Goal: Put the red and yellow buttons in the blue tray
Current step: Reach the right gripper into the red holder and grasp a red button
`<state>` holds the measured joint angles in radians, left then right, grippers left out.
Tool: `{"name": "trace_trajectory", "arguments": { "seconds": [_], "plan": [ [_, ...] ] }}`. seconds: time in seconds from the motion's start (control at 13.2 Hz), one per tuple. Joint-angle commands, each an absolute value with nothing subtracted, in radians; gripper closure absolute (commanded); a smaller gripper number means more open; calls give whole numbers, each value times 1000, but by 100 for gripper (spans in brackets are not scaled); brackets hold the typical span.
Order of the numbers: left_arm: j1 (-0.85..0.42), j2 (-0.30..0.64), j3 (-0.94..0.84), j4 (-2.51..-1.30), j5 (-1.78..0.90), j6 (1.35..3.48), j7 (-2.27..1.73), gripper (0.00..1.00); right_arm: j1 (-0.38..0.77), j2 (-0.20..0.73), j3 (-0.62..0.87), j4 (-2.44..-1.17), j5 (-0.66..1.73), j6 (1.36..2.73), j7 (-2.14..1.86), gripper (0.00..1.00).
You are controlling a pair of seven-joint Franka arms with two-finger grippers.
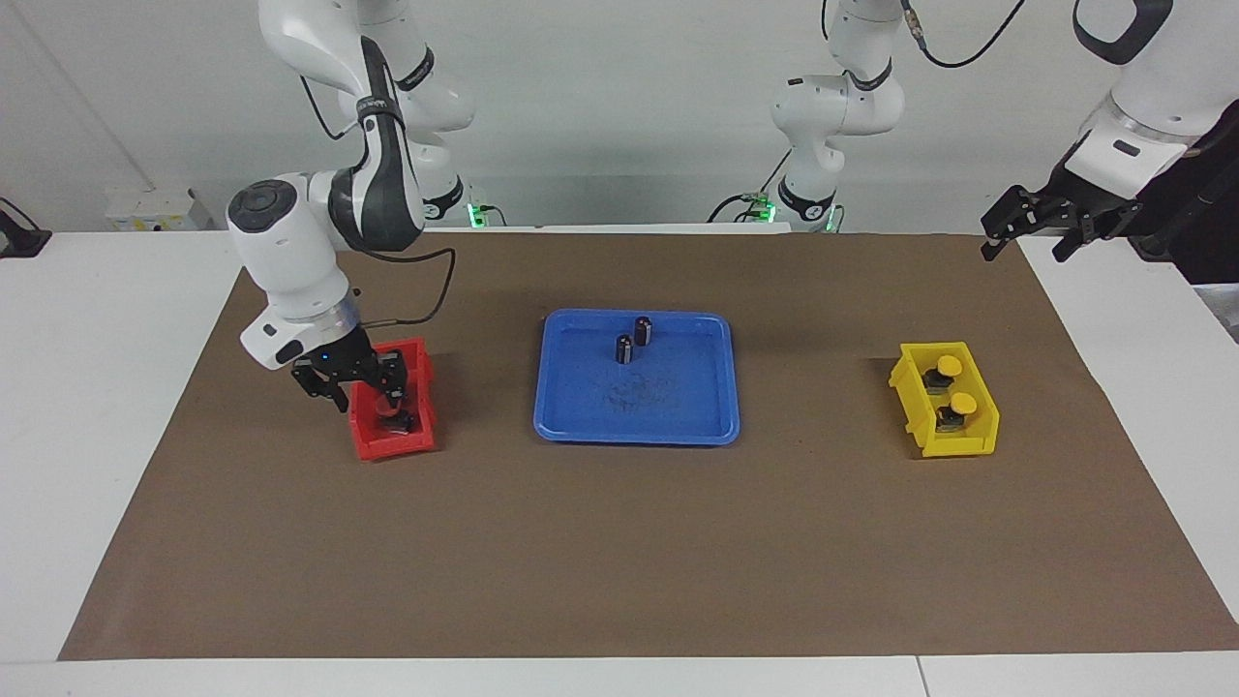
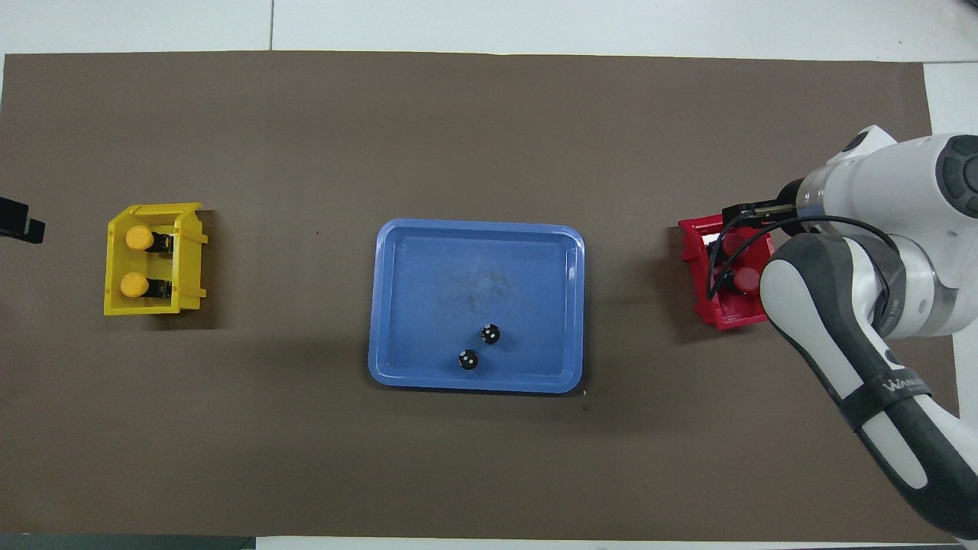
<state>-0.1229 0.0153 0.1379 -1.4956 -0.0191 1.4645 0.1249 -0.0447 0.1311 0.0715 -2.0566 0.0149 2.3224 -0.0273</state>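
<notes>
While above the red bin [image 1: 392,440], right claw [image 1: 373,392], fingers apart; left claw [image 1: 1031,232] apart.

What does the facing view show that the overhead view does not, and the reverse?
Only the facing view shows the left gripper raised over the table's edge at the left arm's end. Only the overhead view shows the two red buttons in the red bin. Both show the blue tray with two dark cylinders and the yellow bin with two yellow buttons.
</notes>
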Motion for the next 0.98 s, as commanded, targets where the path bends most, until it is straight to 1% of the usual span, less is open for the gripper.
{"name": "trace_trajectory", "arguments": {
  "seconds": [0.0,0.15,0.23,0.61,0.83,0.91],
  "plan": [
    [-147,-14,124,-1531,0,1460,112,0,-28,130,75,-2092,34,2362,-20,25],
    [-175,-14,123,-1529,0,1462,112,0,-23,132,75,-2123,34,2376,-21,28],
    [-169,-14,124,-1531,0,1457,113,0,-20,132,75,-2131,34,2396,-26,28],
    [-152,-26,137,-1552,2,1460,66,0,-31,124,75,-2161,34,2405,-61,30],
    [-153,-26,137,-1552,3,1462,57,0,-31,120,75,-2175,34,2407,-67,34],
    [-153,-26,135,-1554,3,1460,57,0,-32,118,75,-2180,34,2413,-71,38]
  ]
}}
